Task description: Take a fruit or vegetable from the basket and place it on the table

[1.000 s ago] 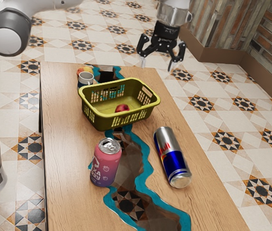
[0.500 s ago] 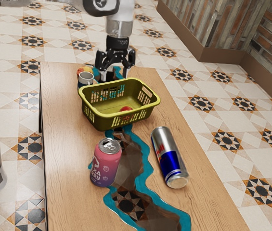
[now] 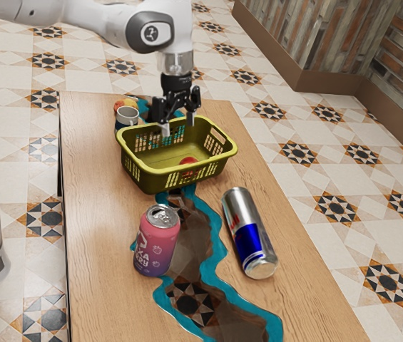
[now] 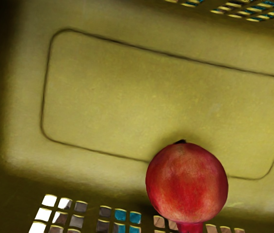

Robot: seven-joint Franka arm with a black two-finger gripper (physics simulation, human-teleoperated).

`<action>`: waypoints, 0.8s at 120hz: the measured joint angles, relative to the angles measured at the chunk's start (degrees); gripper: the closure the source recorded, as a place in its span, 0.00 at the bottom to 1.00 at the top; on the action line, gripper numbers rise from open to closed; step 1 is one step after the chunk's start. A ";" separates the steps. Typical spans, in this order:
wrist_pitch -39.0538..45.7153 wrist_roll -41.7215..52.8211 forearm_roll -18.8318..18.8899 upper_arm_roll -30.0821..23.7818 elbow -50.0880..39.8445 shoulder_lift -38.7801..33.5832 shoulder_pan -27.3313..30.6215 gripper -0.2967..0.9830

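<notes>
My black gripper (image 3: 178, 127) hangs over the far part of the green basket (image 3: 133, 179), fingers apart and nothing between them. Inside the basket, on its floor by the near wall, lies a red pomegranate (image 3: 187, 162), partly hidden by that wall. From the hand, the pomegranate (image 4: 187, 183) is seen whole and round, resting near the slotted side of the basket (image 4: 127, 102), with its crown toward that wall.
A pink can (image 3: 156, 242) stands in front of the basket on the table (image 3: 101, 285). A blue and silver can (image 3: 249, 234) lies on its side. Behind the basket are a mug (image 3: 127, 115) and some fruit (image 3: 121, 105).
The gripper has swung from beyond the table toward the exterior view's left, then come down over the basket. The pomegranate and the blue and silver can have shifted slightly.
</notes>
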 joint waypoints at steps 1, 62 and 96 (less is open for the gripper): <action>0.05 -0.01 -0.02 0.00 -0.01 0.06 0.02 0.24; 3.36 7.53 -1.32 -0.30 0.02 7.06 -0.51 0.24; 5.35 11.87 -2.35 -0.38 0.10 9.86 -0.53 0.24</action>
